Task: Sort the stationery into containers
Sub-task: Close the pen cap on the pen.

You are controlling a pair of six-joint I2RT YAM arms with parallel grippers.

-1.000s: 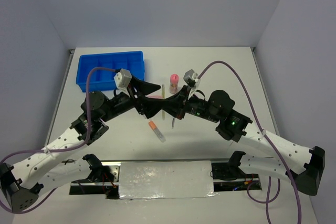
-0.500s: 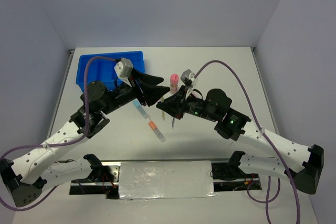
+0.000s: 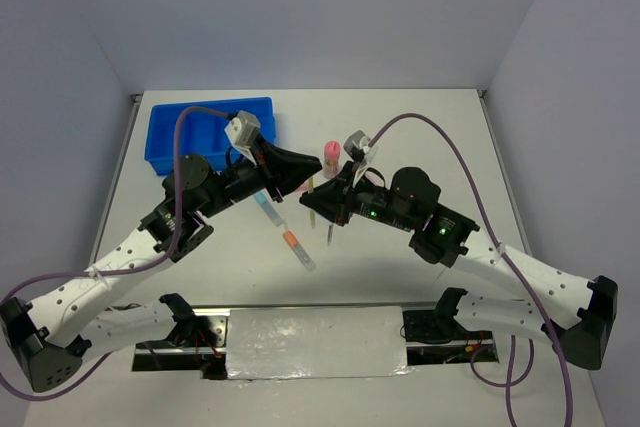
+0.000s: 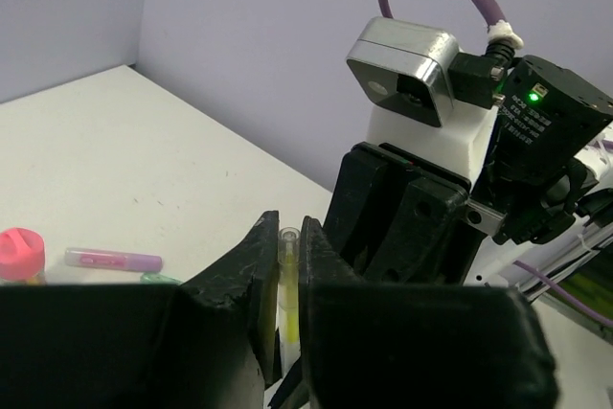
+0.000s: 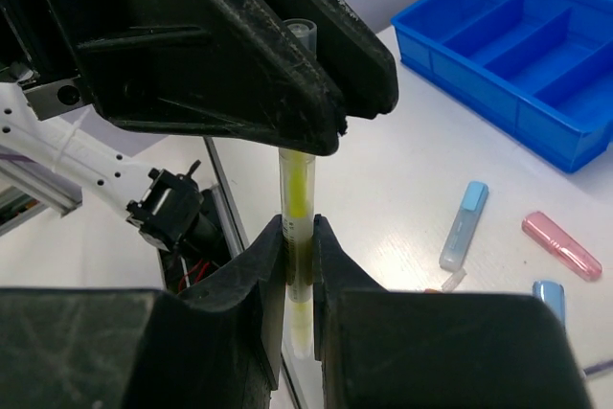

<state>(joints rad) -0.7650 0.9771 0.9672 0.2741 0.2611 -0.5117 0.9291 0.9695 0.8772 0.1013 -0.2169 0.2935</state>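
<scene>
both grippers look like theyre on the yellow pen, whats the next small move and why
Probably open the right gripper. The yellow pen is pinched around mid-length by the right gripper and near its clear end by the left gripper. The blue tray lies on the left arm's side, so the left arm seems better placed to carry it.

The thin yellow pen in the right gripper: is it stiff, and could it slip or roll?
Probably stiff: the yellow pen runs straight above and below the right gripper. Its barrel looks smooth and round, so it may slip in the grip and would likely roll if laid on the table.
</scene>
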